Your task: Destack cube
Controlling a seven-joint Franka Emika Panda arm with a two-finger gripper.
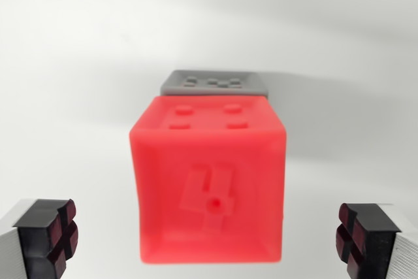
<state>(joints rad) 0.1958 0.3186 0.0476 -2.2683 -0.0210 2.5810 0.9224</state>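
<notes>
Between your two spread fingertips sits the red cube [209, 187], centred in the wrist view, with a grey cube [214, 82] directly beneath it. Your gripper [209, 236] is wide open, empty, clear of both sides.

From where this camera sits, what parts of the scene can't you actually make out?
Wrist view only:
- Grey cube: mostly hidden beneath the red cube.
- Red cube's underside: not visible.
- Gripper: only the fingertips show; the rest is cut off by the bottom edge.
- Cube markings: blurred.
</notes>
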